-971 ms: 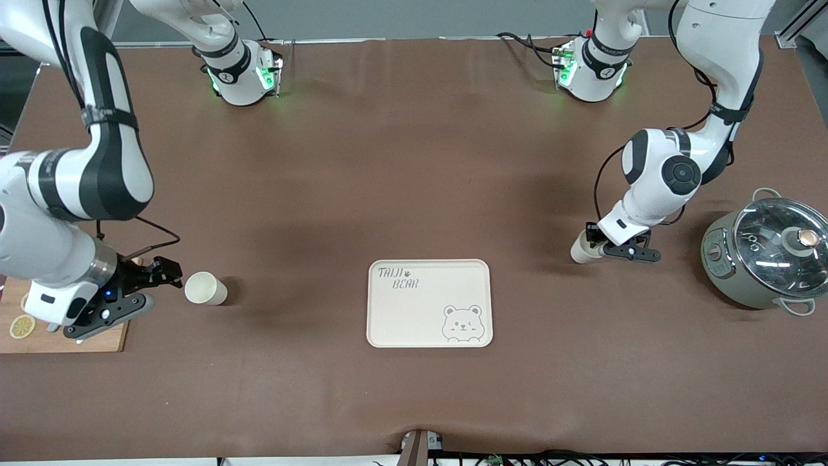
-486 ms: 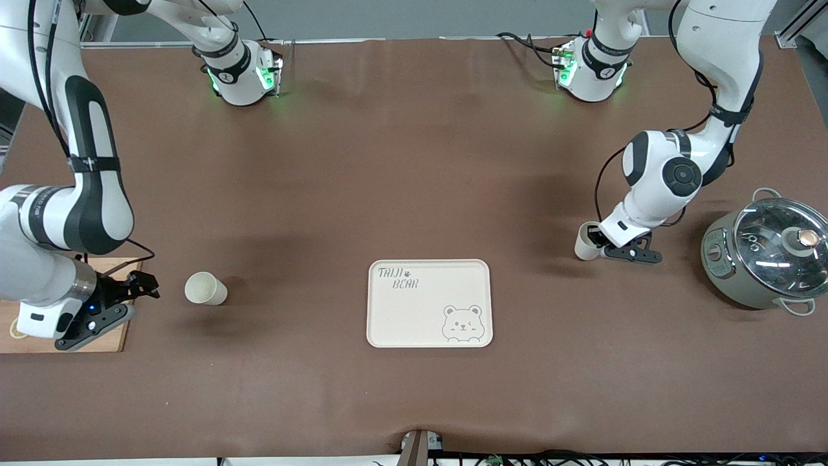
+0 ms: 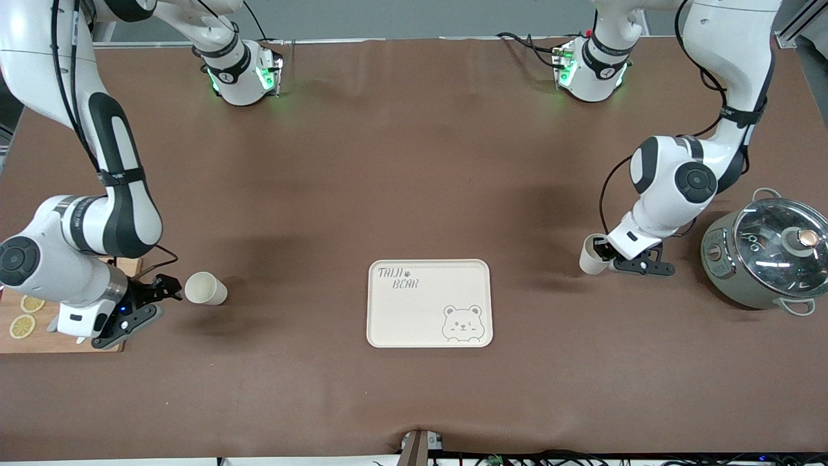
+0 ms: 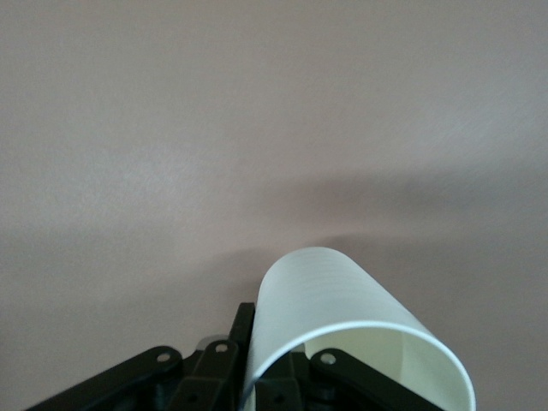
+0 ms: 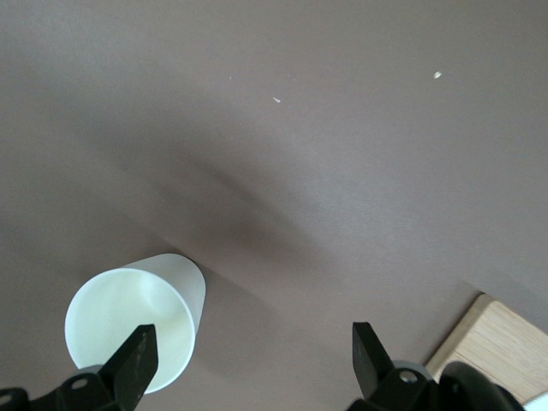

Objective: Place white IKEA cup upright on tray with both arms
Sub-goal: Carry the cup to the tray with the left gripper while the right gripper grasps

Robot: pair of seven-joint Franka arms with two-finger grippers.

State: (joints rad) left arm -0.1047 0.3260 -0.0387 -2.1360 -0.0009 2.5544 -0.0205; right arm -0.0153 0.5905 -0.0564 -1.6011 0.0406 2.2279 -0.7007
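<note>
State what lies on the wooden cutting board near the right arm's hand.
On the wooden cutting board lie two lemon slices. The right hand and its wrist cover part of the rest of the board, so anything there is hidden.

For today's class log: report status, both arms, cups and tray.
Left gripper shut on white plastic cup, tilted. Right gripper open beside second white cup, standing upright. Cream rectangular tray bare, path unobstructed.

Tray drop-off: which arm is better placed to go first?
Left, probably. The left tool is shut on a cup, beside the tray. The right tool is open beside the other cup, which stands upright ungrasped.
</note>
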